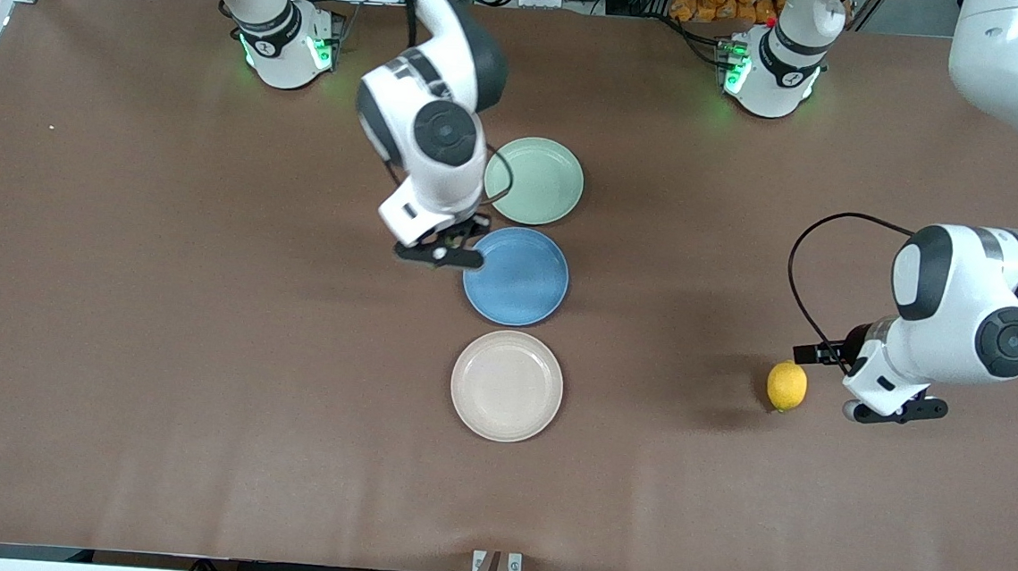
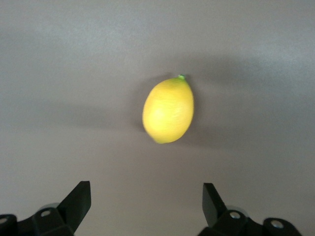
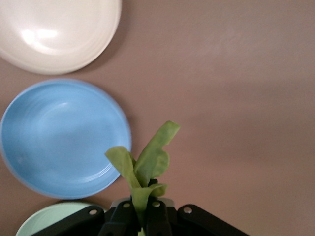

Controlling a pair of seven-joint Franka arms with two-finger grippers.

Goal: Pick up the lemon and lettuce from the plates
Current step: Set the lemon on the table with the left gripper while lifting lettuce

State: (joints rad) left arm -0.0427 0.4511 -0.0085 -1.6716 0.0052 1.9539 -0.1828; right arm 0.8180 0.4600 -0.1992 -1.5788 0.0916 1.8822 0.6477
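Observation:
The yellow lemon (image 1: 787,386) lies on the bare brown table, off the plates, toward the left arm's end. My left gripper (image 1: 896,411) is beside it, open and empty. In the left wrist view the lemon (image 2: 168,110) lies ahead of the spread fingertips (image 2: 78,199) of the left gripper (image 2: 146,201). My right gripper (image 1: 440,252) hangs over the table at the blue plate's edge, shut on the green lettuce (image 3: 146,164). The right gripper (image 3: 145,219) pinches the leaf's base. The mint green plate (image 1: 534,180) and the beige plate (image 1: 506,385) are empty. The lettuce is hidden in the front view.
A blue plate (image 1: 517,275), also empty, sits between the mint plate and the beige plate, all three in a row at mid-table. In the right wrist view the blue plate (image 3: 64,137), beige plate (image 3: 59,29) and mint plate (image 3: 51,219) show beside the leaf.

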